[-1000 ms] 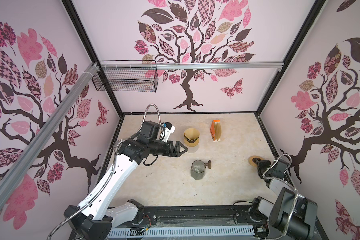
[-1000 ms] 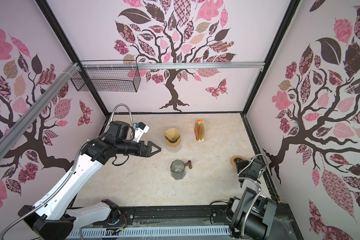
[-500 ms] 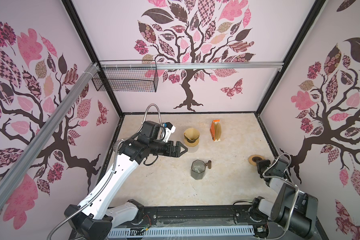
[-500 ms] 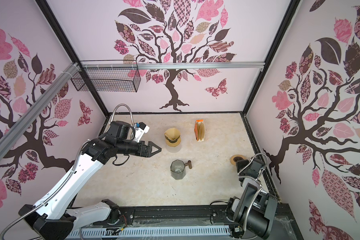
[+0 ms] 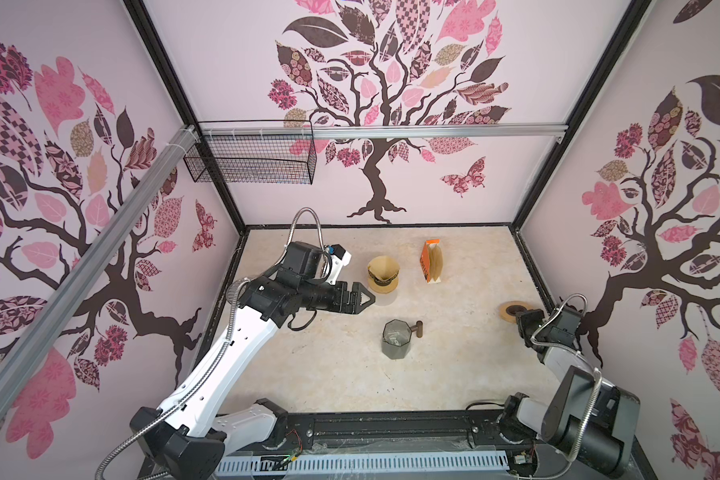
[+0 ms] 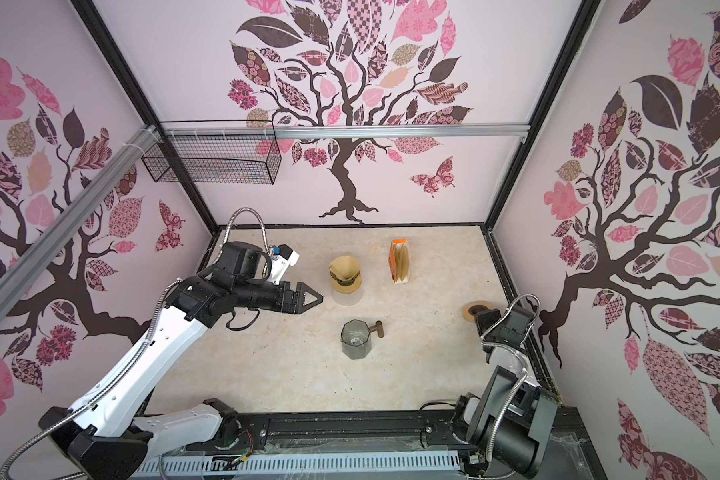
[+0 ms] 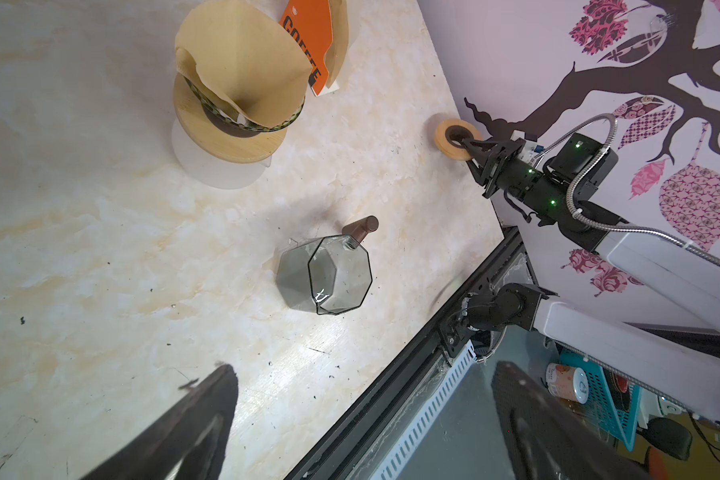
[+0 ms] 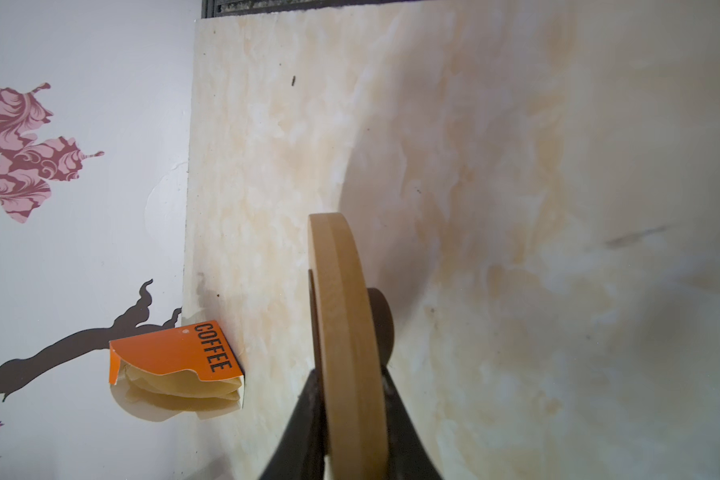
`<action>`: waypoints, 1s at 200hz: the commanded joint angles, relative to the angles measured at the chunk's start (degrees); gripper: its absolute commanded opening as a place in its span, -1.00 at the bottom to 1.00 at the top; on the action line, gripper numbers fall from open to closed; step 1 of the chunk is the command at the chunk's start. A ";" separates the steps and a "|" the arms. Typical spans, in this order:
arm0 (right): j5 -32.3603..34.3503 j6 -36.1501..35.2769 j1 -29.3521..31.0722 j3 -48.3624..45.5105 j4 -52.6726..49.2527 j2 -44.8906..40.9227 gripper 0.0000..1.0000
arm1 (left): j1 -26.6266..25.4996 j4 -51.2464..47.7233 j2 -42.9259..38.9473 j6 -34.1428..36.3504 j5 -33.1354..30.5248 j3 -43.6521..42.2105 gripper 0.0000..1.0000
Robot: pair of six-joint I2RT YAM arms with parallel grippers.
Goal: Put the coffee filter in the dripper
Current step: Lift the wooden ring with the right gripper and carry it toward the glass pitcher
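On the marble surface (image 5: 329,374) the coffee filter (image 5: 382,268) sits opened in the dripper (image 5: 381,287), so the left fingers (image 5: 364,297) likely hover wide beside it with nothing to hold; the right fingers (image 7: 476,150) pinch a wooden disc (image 8: 346,311) at the right edge.

I am looking at a pale marbled surface (image 5: 329,374) that is carrying four things. The dripper (image 5: 385,287) is standing toward the back, and the orange filter box (image 5: 425,261) is standing upright near its right, apart from it. The glass jug (image 5: 396,338) is sitting near the middle. The wooden ring (image 5: 512,309) is showing by the right edge; I cannot tell whether it is resting flat.
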 commanded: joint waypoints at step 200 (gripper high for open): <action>-12.61 0.93 34.87 36.22 -23.19 0.70 -1.00 | 5.05 19.07 -0.24 -17.23 -5.07 -7.20 0.96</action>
